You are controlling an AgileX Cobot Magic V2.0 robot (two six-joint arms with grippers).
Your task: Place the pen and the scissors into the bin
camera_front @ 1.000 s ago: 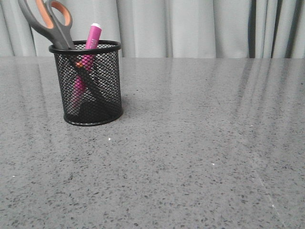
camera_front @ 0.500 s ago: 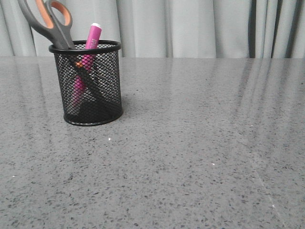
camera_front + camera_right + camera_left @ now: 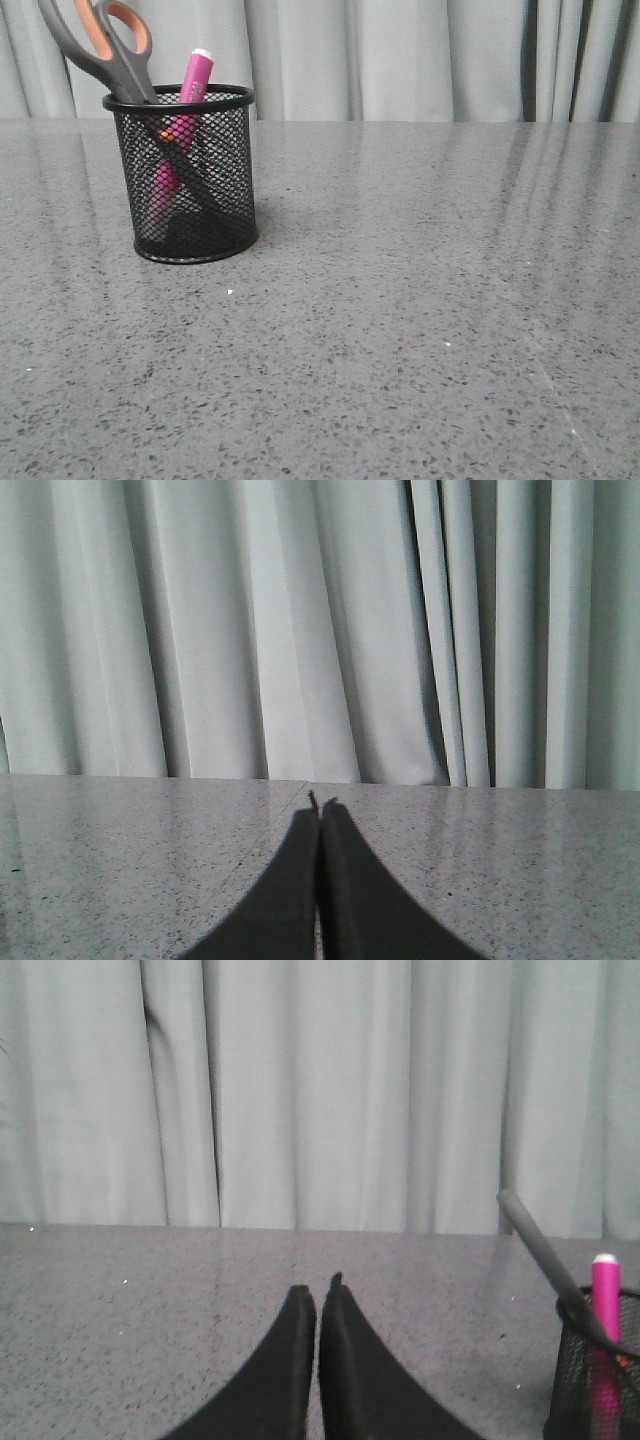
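The black wire-mesh bin (image 3: pixel 185 215) stands upright on the grey table at the left. The magenta pen (image 3: pixel 192 80) stands inside it, its white tip above the rim. The scissors (image 3: pixel 100 45) stand in it blades down, their grey and orange handles sticking out up and left. In the left wrist view the bin (image 3: pixel 590 1380), the pen (image 3: pixel 604 1295) and a scissors handle (image 3: pixel 540 1250) show at the edge. My left gripper (image 3: pixel 318 1295) is shut and empty, away from the bin. My right gripper (image 3: pixel 320 812) is shut and empty over bare table. Neither gripper shows in the front view.
The speckled grey table (image 3: pixel 420 300) stretches out to the right of the bin and in front of it. A pale pleated curtain (image 3: pixel 400 50) hangs behind the table's far edge.
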